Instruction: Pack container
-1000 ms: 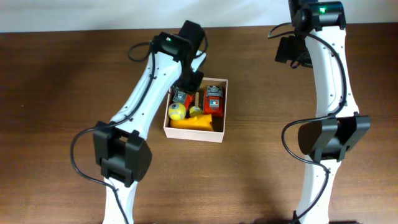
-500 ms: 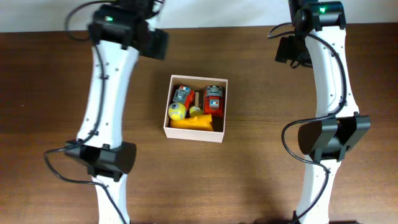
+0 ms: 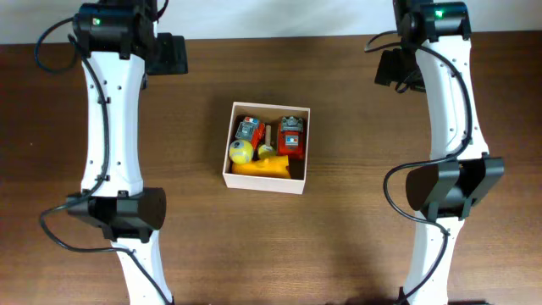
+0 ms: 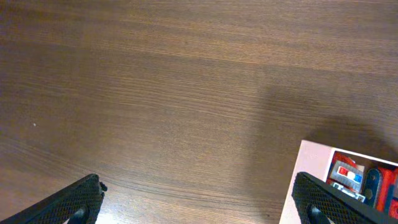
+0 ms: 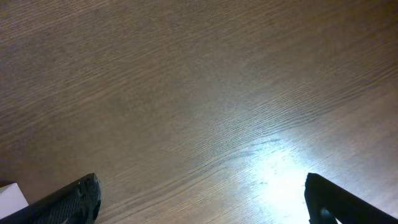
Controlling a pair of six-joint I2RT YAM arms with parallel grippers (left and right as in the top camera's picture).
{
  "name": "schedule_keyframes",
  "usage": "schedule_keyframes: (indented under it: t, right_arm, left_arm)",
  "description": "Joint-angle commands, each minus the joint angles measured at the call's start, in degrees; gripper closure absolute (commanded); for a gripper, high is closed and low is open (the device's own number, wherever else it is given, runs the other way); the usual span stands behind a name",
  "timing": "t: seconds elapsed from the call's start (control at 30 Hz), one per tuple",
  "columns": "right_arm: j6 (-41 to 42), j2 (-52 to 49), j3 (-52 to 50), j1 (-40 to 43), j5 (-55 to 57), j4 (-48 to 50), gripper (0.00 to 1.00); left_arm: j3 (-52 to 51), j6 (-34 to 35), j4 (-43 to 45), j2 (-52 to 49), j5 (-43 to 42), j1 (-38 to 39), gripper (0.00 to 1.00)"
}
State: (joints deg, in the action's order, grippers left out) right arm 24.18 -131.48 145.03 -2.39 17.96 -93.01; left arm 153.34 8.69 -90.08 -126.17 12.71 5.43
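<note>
The container (image 3: 262, 181), a square white-walled box, sits mid-table. Inside it lie two red toys (image 3: 291, 134), a yellow ball (image 3: 241, 152) and a yellow-orange block (image 3: 264, 168). My left gripper (image 3: 169, 52) hangs at the back left, well away from the box. In the left wrist view that gripper (image 4: 199, 202) is open over bare wood, with the container's corner (image 4: 306, 167) and a red toy (image 4: 346, 175) at the lower right. My right gripper (image 3: 394, 68) is at the back right. Its wrist view shows it (image 5: 202, 199) open with only table between the fingers.
The table is dark brown wood (image 3: 381, 246), with a pale wall along its back edge (image 3: 322, 17). Both arm bases stand near the front edge. A small white corner (image 5: 9, 195) shows at the lower left of the right wrist view.
My left arm has lifted out of the container and swung to the back left, and its gripper has opened. The right arm has not moved.
</note>
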Motion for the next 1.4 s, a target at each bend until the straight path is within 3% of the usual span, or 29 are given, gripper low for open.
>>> schedule_keyframes:
  t: [0.0, 0.87, 1.13, 1.37]
  right_arm:
    - [0.24, -0.13, -0.13, 0.17, 0.07, 0.04, 0.01]
    - [0.24, -0.13, -0.13, 0.17, 0.07, 0.04, 0.01]
    - [0.26, -0.13, -0.13, 0.17, 0.07, 0.04, 0.01]
    - [0.26, -0.13, -0.13, 0.17, 0.07, 0.04, 0.01]
  left_arm:
    - [0.79, 0.90, -0.26, -0.46, 0.63, 0.04, 0.01]
    - [0.46, 0.92, 0.50, 1.14, 0.22, -0.26, 0.01]
    - [-2.73, 0.68, 15.54, 8.11, 0.22, -1.25, 0.01]
    - [-20.94, 0.24, 38.60, 18.64, 0.22, -1.40, 0.01]
